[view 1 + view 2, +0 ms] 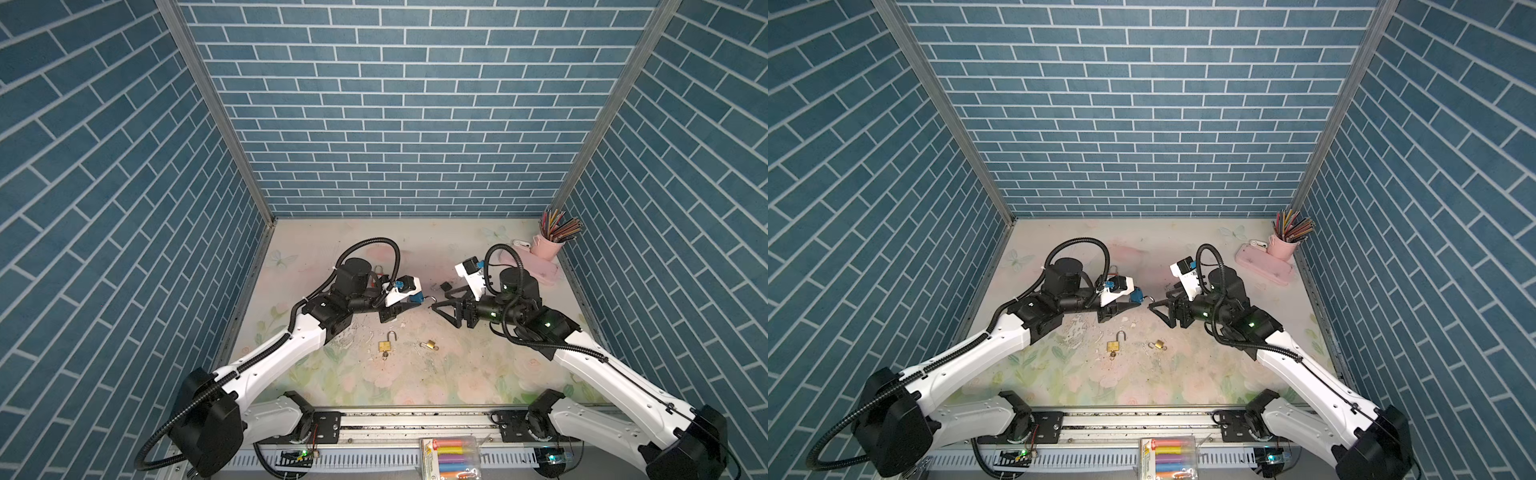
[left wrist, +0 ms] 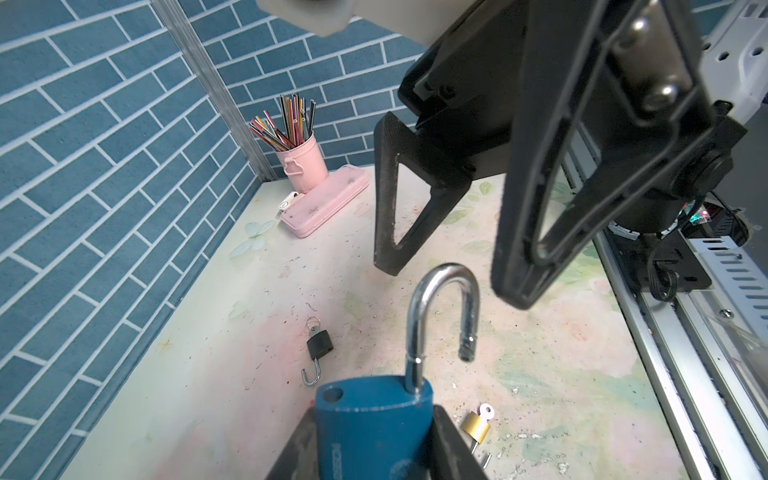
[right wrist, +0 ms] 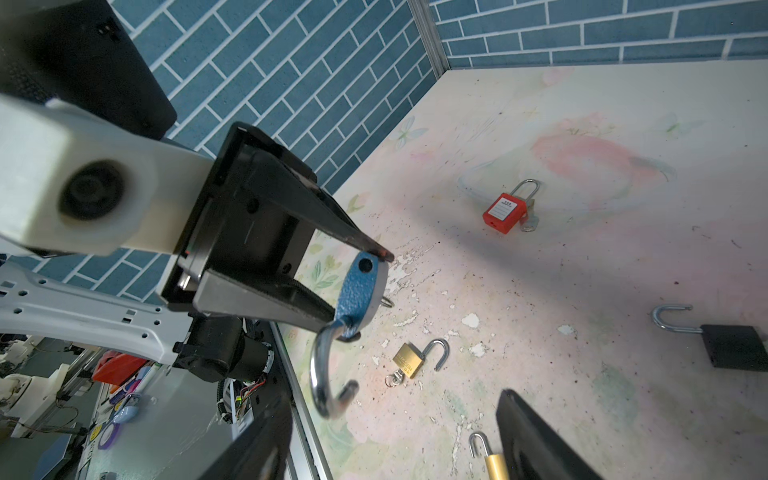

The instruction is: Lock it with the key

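1. The left gripper [image 3: 359, 287] has its fingers clamped on the body of the blue padlock [image 2: 370, 428], held above the tabletop [image 1: 478, 374] between the two arms
2. The shackle [image 2: 445, 269] stands open, its free end turned away from the hole [image 2: 333, 394] in the body
3. The right gripper [image 1: 439, 301] has its fingers spread wide and empty, just beside the shackle's bend
4. Best move, I judge: close on the bend, swing the free end over the hole, then press straight in, with the left grip firm against twisting
5. The key is not plainly visible; only a small ring shows behind the body
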`<action>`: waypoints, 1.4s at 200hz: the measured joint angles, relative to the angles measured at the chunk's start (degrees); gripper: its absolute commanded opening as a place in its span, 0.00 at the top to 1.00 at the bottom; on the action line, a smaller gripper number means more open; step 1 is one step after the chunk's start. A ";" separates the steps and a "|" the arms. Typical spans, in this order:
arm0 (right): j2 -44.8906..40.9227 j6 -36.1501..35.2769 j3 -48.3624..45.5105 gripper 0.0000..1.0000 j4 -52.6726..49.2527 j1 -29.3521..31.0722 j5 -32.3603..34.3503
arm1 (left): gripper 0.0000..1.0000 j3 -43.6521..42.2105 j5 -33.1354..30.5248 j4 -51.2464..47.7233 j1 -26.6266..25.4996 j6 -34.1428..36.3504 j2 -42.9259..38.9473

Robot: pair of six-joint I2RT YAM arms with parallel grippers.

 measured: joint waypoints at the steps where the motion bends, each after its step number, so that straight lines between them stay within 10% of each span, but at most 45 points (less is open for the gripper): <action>1: 0.04 0.00 0.00 0.22 0.02 0.00 0.02 | 0.97 0.00 0.02 0.00 -0.02 0.00 0.00; 169: 0.50 -2.67 2.34 0.36 -1.07 -0.55 15.30 | 0.98 1.51 -2.54 -2.80 -3.45 0.92 1.18; 223: -0.13 11.06 10.88 0.40 -15.54 -0.74 24.00 | 1.00 4.00 -7.85 -3.45 -3.85 -0.09 4.48; 280: 0.72 25.59 12.28 0.46 -18.67 -0.83 15.93 | 1.00 5.84 -12.76 -4.44 -3.98 -1.11 8.33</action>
